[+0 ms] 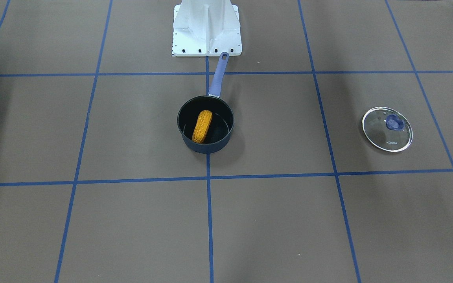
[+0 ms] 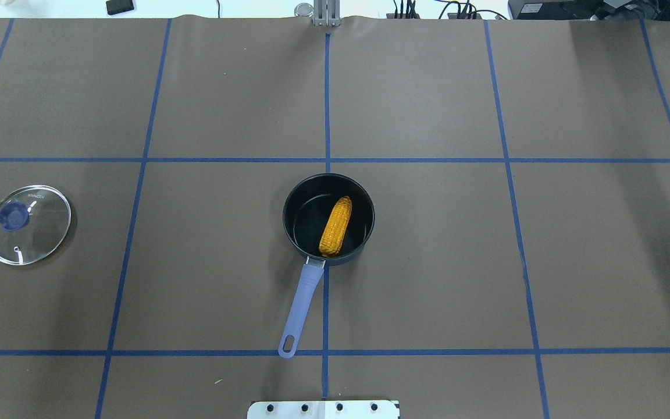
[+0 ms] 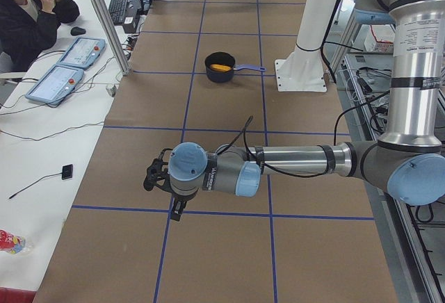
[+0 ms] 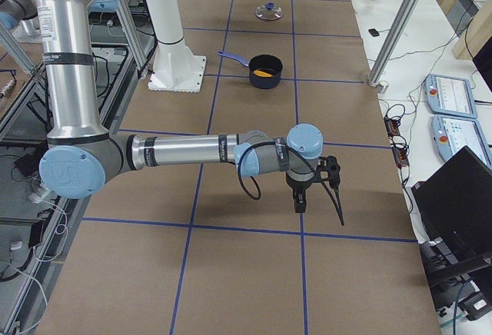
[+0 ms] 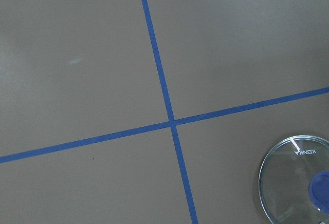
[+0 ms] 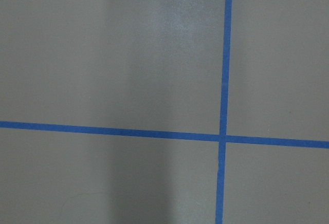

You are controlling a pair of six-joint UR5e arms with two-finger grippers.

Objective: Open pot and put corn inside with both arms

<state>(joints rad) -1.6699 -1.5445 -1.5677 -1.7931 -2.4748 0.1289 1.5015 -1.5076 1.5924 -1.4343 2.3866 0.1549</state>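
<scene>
Appears complete, judging from the layout: pot [image 2: 303, 218] uncovered midway between the left and right edges of the surface [image 2: 428, 279], glass lid [image 2: 28, 224] flat near the left edge. Corn [image 2: 335, 226] resting aslant inside the pot, yellow-orange, bumpy, tapered tip toward the far edge. Left end effector [image 3: 176, 207] and right end effector [image 4: 300, 199] hanging over opposite ends; both open and empty.

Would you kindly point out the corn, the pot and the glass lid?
corn [image 2: 335, 226]: overhead view, middle of cob.
pot [image 2: 306, 220]: overhead view, bare inner floor.
glass lid [image 2: 29, 227]: overhead view, clear centre.
</scene>
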